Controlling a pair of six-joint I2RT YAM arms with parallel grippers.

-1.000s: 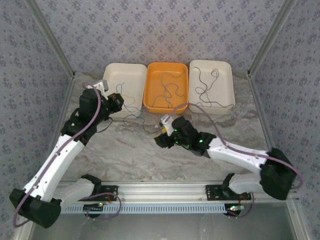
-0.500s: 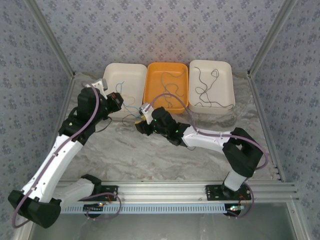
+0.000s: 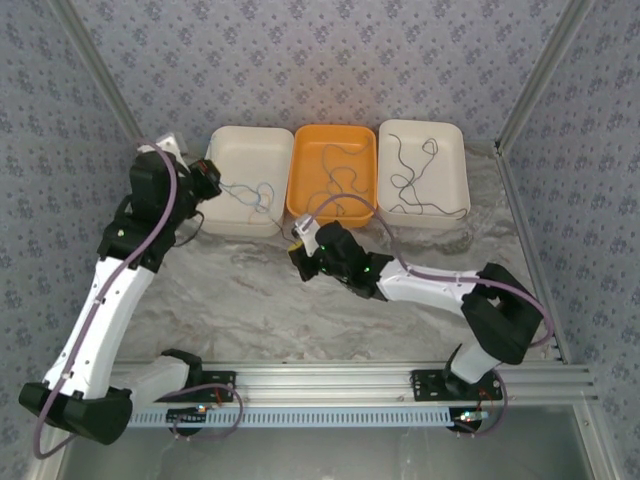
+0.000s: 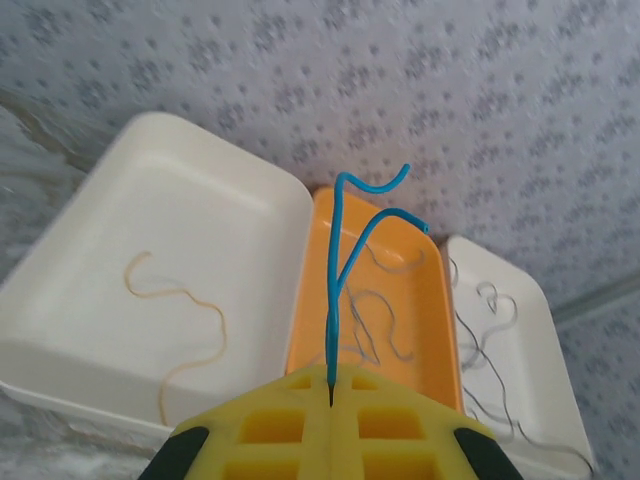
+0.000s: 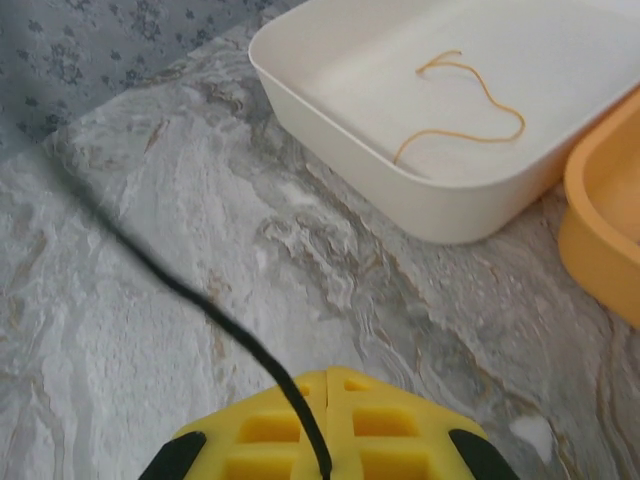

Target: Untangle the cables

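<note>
Gripping a blue cable (image 4: 330, 320), the left pincer (image 4: 330, 385) stands closed at the left rim of the white tray (image 4: 60, 330) — a tan cable (image 4: 180, 293) lies inside it. The right pincer (image 5: 325, 390) is clamped on a black cable (image 5: 200, 303) over the counter (image 5: 120, 380), near the orange tray (image 5: 610, 220); its blurred far end appears lifted off the surface.

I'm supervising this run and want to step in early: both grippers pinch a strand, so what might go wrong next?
The black cable trails from the shut right gripper across the table and out of frame; if its far end is snagged, pulling may tighten a knot. The left gripper pinches the blue cable only at its fold, so it might slip free by the white tray.
</note>
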